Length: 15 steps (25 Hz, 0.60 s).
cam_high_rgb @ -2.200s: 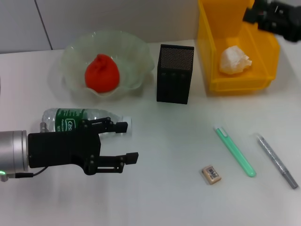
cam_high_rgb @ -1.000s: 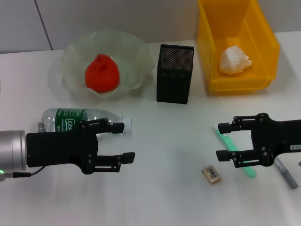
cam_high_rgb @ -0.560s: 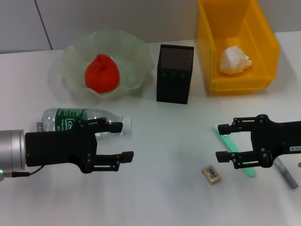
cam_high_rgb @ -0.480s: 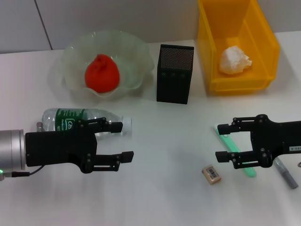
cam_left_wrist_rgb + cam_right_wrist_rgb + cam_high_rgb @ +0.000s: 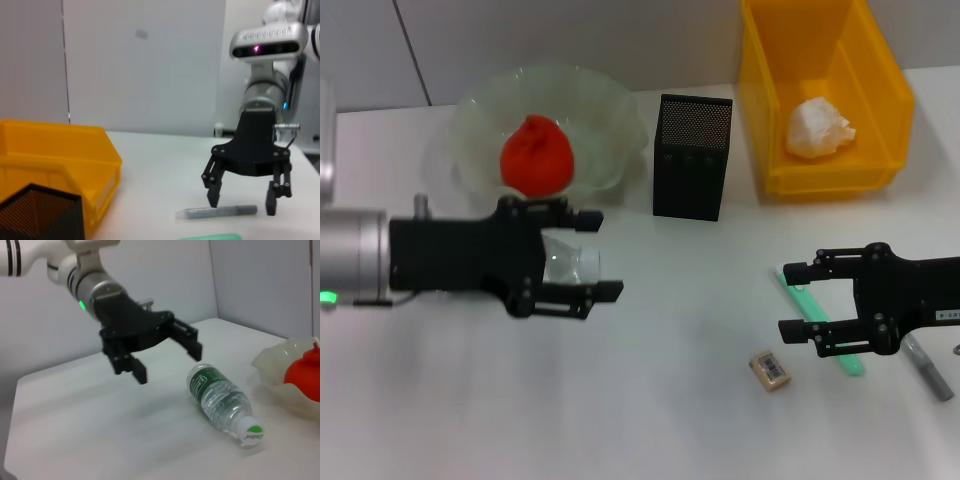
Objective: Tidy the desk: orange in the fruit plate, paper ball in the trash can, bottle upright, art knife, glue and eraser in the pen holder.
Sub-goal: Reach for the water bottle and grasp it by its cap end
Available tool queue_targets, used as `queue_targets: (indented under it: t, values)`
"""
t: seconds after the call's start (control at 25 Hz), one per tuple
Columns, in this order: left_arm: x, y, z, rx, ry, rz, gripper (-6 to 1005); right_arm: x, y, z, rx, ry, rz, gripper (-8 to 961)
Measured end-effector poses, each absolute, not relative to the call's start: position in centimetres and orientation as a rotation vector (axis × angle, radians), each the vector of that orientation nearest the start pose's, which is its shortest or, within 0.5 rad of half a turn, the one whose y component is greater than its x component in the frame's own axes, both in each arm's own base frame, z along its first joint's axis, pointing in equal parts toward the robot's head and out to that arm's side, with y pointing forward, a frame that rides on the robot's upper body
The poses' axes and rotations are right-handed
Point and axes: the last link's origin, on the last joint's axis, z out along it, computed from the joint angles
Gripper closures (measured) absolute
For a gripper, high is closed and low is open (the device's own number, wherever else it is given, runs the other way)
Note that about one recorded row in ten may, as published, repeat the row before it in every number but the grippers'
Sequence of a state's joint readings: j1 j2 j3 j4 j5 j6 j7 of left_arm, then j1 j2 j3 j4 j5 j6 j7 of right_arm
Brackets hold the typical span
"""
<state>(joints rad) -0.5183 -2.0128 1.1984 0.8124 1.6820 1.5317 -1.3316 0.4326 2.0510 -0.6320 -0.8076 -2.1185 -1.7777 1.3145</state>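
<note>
- Left gripper (image 5: pixel 592 256) is hanging with its fingers spread wide, straddling the cap end of the bottle (image 5: pixel 568 262) from above; nothing is clamped, and the right wrist view shows the fingers apart from the plastic.
- Right gripper (image 5: pixel 794 300) is hovering well above the right side of the table (image 5: pixel 650 400) with its fingers also spread, empty, over the green pen-like tool (image 5: pixel 820 322).
- Nearest to the robot, the eraser (image 5: pixel 769 368) is lying flat on the table, just beside the right gripper's lower finger but apart from it.
- Next, the green tool is lying with its long axis running diagonally, away from the robot and slightly leftward, and the grey pen-like stick (image 5: pixel 923 358) is lying roughly parallel to it on its right.
- Farther in, the bottle is lying on its side, long axis across the table, with its cap pointing toward the robot's right; in the right wrist view the green label (image 5: pixel 206 385) and the white-green cap (image 5: pixel 251 433) are showing clearly.
- Beyond that, the pen holder (image 5: pixel 692 157) is standing upright near the middle.
- On the left, the orange (image 5: pixel 535 155) is resting inside the fruit plate (image 5: pixel 610 110).
- On the right, the paper ball (image 5: pixel 818 128) is lying inside the trash can (image 5: pixel 770 100).
</note>
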Motion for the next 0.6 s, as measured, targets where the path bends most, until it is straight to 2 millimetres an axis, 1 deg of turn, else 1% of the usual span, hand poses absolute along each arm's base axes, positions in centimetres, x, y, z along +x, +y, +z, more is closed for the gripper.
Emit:
queue_targets:
  t: [0.04,0.12,0.16,0.2,0.28,0.4,0.44,0.48,0.52,0.56,0.6]
  values:
    - [-19.2,34.2,-0.7,-2.967,-0.059,-0.589,319,28.6,29.1,3.4,-2.844,0.486,0.594,226]
    - [-18.3,35.1,-0.6,-2.971,0.001,-0.512,320,28.7,29.0,3.4,-2.843,0.490,0.595,226]
    - [-18.3,35.1,-0.6,-2.971,0.001,-0.512,321,28.7,29.0,3.4,-2.841,0.494,0.596,226]
    - [-17.5,36.0,-0.7,-2.972,0.060,-0.414,321,28.7,29.0,3.4,-2.841,0.494,0.596,226]
    - [-16.7,37.0,-1.1,-2.969,0.112,-0.282,322,28.7,28.9,3.4,-2.840,0.499,0.598,226]
    - [-15.6,37.9,-1.8,-2.966,0.173,-0.129,324,28.8,28.9,3.4,-2.839,0.500,0.599,226]
    - [-15.6,37.9,-1.8,-2.966,0.173,-0.129,325,28.8,28.9,3.4,-2.838,0.500,0.599,226]
    - [-14.9,38.3,-2.4,-2.971,0.205,-0.024,325,28.7,28.9,3.4,-2.837,0.499,0.602,226]
    - [-14.8,38.5,-2.6,-2.969,0.209,0.029,326,28.7,29.0,3.4,-2.836,0.498,0.605,226]
    - [-14.8,38.5,-2.6,-2.969,0.209,0.029,326,28.7,29.0,3.4,-2.836,0.498,0.605,226]
    - [-14.5,38.6,-3.0,-2.972,0.238,0.075,327,28.7,29.0,3.4,-2.836,0.499,0.605,226]
